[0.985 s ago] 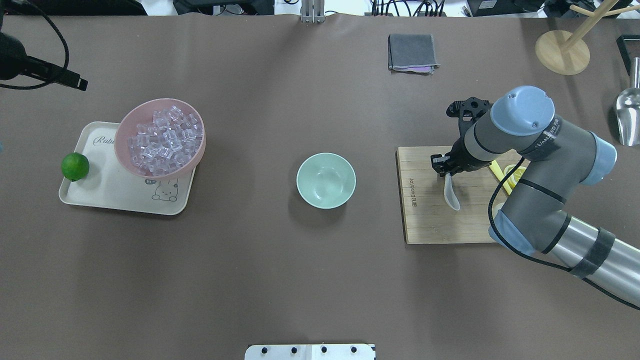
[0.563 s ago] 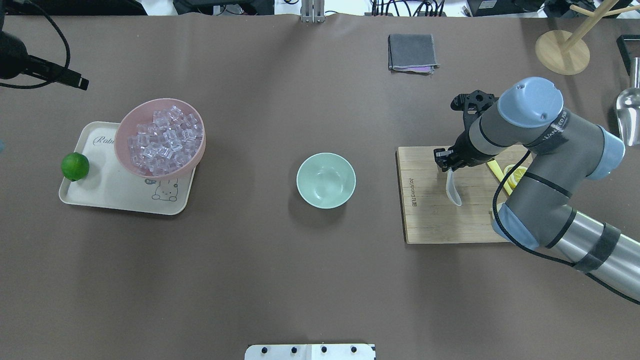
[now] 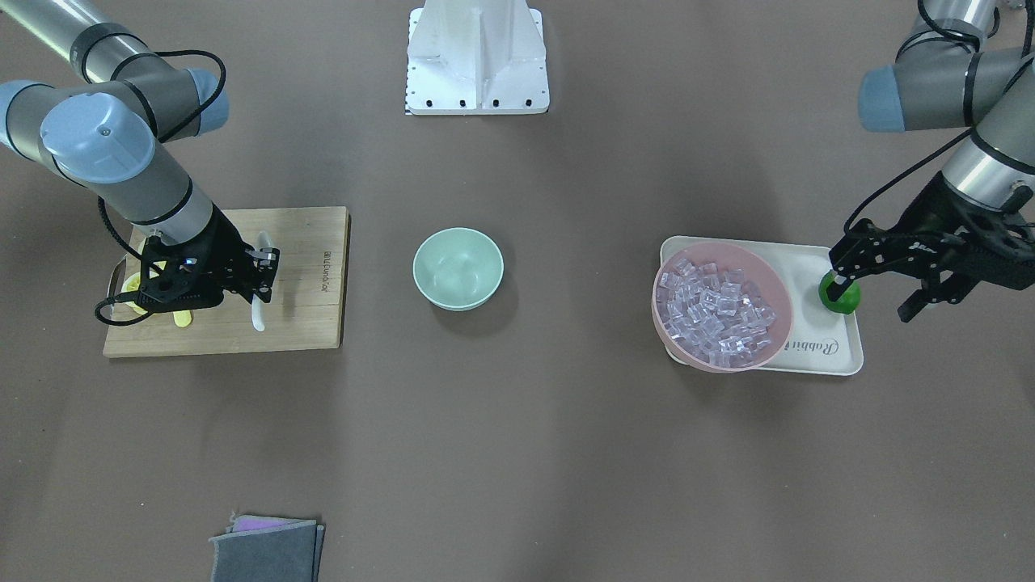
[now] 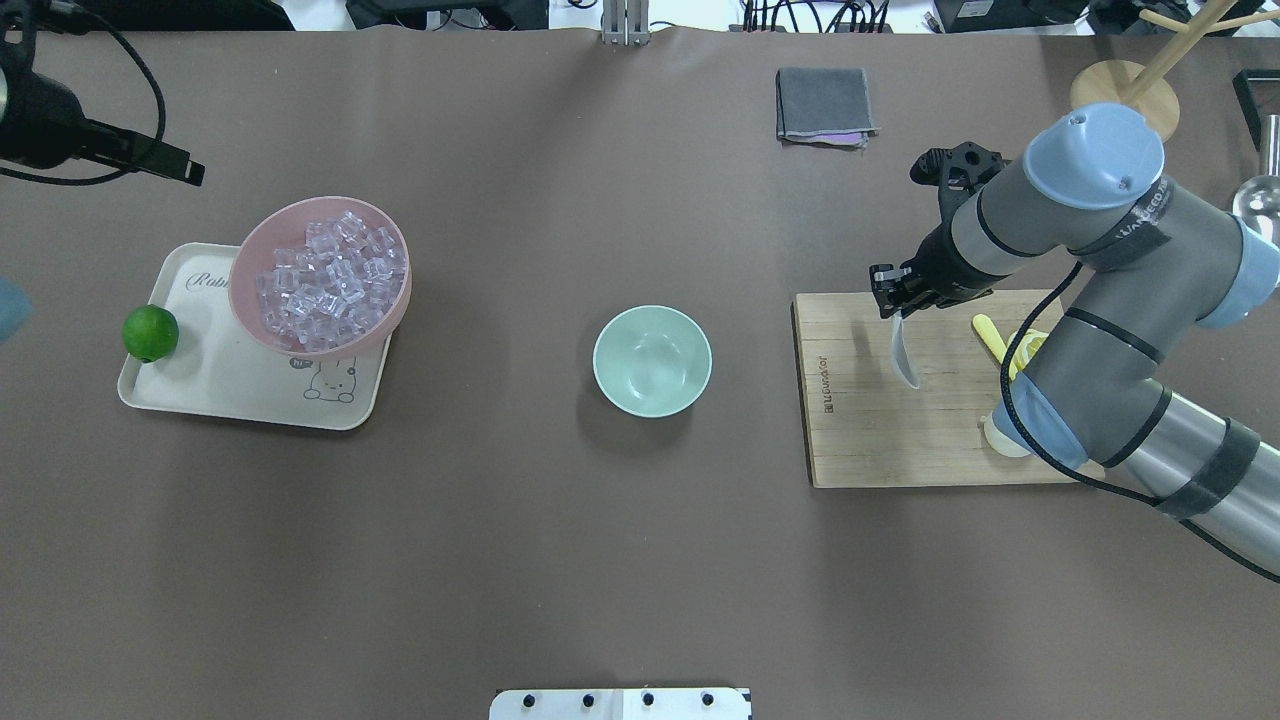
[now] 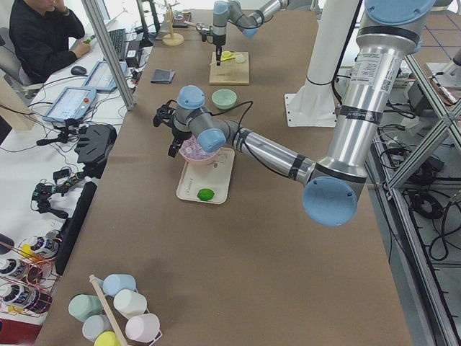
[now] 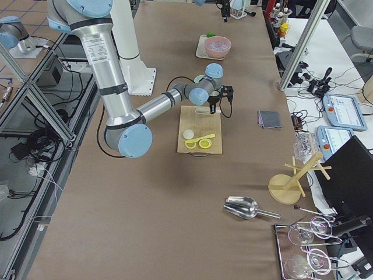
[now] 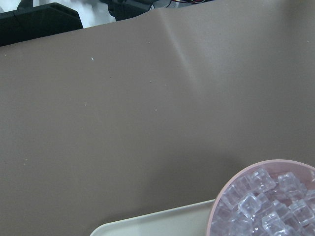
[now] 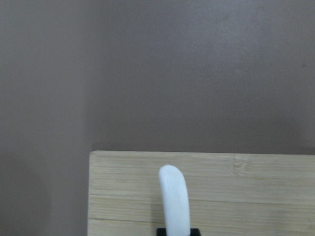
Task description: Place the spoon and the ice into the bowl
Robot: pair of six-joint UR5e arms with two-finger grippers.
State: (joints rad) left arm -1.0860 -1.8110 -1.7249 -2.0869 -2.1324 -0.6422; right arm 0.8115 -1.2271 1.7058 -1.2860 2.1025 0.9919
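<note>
Lifts spoon (image 4: 905, 355) higher off board's (image 4: 860, 430) far edge, pinched tight in right gripper (image 4: 893, 305), left gripper (image 3: 877, 291) wide open by table's (image 4: 640, 550) left edge.

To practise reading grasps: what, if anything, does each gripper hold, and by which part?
The right gripper holds the spoon by its handle end, scoop hanging over the cutting board. The left gripper is open and holds nothing.
</note>
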